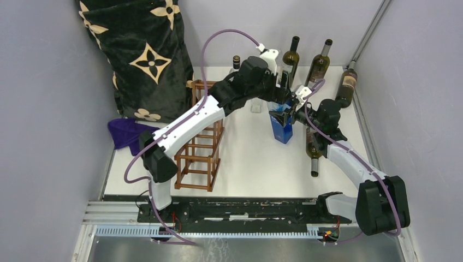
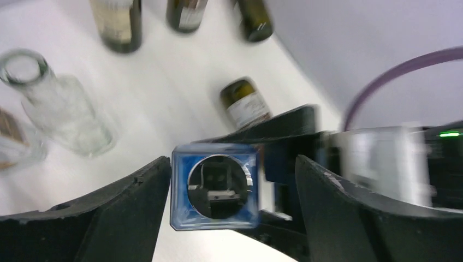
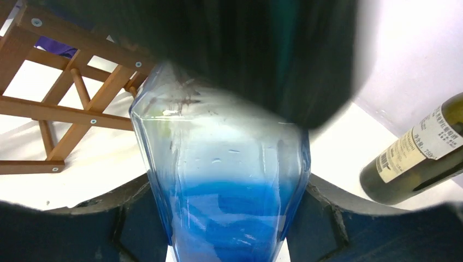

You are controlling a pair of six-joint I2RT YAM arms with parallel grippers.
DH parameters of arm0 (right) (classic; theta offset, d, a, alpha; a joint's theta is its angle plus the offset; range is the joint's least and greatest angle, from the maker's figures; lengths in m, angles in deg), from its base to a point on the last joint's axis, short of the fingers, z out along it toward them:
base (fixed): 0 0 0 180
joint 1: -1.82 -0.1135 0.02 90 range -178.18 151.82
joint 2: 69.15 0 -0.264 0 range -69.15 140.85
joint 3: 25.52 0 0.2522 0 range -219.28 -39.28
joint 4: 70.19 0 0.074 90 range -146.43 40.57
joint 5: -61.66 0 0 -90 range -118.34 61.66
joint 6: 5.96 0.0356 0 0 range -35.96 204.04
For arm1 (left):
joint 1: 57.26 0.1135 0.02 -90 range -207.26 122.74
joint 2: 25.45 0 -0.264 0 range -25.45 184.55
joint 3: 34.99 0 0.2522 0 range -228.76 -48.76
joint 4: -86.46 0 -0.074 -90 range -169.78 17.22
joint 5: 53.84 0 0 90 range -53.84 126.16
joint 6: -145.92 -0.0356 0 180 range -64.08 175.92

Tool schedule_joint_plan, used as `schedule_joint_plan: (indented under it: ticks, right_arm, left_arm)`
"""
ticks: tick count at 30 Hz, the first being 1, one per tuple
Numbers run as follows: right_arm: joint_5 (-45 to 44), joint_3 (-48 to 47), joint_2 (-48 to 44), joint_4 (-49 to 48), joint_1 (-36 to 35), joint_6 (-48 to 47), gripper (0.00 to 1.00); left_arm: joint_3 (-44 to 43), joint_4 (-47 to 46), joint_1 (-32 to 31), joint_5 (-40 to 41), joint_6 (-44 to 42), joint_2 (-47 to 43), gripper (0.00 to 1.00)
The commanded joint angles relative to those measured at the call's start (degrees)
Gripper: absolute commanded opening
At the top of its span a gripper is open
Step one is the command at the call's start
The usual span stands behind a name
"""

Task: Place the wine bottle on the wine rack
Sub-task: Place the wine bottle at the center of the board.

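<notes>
The wine bottle [image 1: 283, 129] is a square blue glass one, held in the air over mid-table. My right gripper [image 1: 290, 117] is shut on it; in the right wrist view both fingers press the sides of the wine bottle [image 3: 229, 180]. My left gripper [image 1: 284, 99] hovers over its top, open. In the left wrist view the bottle's square mouth [image 2: 215, 185] sits beside the left finger [image 2: 144, 196], with a wide gap to the right finger. The reddish-brown wine rack [image 1: 200, 147] stands to the left, and its bars [image 3: 60, 103] show behind the bottle.
Dark wine bottles stand at the back [image 1: 291, 57] [image 1: 320, 63] [image 1: 347, 82], and one lies under the right arm [image 1: 313, 148]. A clear glass bottle [image 2: 60, 109] stands near the blue one. A patterned black blanket [image 1: 142, 54] and a purple cloth [image 1: 128, 134] are at the left.
</notes>
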Motion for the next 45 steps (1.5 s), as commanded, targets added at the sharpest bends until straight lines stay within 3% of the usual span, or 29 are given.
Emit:
schedule_joint_plan:
  ticks: [1, 7, 14, 18, 26, 35, 38, 45]
  right_arm:
    - [4.3, -1.2, -1.2, -11.2, 1.5, 2.5, 0.03]
    - [4.1, -1.6, -0.8, -15.2, 4.2, 5.7, 0.02]
    - [-1.4, -3.3, 4.9, -30.0, 11.3, 17.2, 0.00]
    - [-4.8, -5.2, 10.0, -36.5, 14.1, 18.7, 0.00]
    - [-14.3, -16.2, 21.9, -39.4, 15.2, 15.0, 0.00]
    - [-17.5, -28.2, 34.7, -41.3, 15.3, 11.5, 0.00]
    - [-17.9, -28.6, 36.5, -42.1, 15.3, 10.7, 0.04]
    - [-16.7, -27.4, 38.1, -43.9, 15.7, 11.0, 0.26]
  left_arm:
    - [-0.9, -13.8, 0.0, -0.5, 4.1, -10.3, 0.92]
    - [2.6, -15.5, 0.1, 2.7, 2.0, -14.3, 0.94]
    - [13.1, -16.6, 0.7, 8.0, -3.7, -22.0, 0.93]
    - [17.7, -15.6, 0.9, 11.8, -4.9, -25.1, 0.92]
    - [21.3, -14.0, 1.0, 16.6, -5.8, -28.1, 0.92]
    - [21.3, -12.4, 1.1, 20.3, -5.4, -28.9, 0.92]
    - [20.7, -12.3, 1.0, 20.9, -5.0, -28.6, 0.92]
    - [21.0, -13.0, 1.1, 21.8, -4.0, -27.8, 0.92]
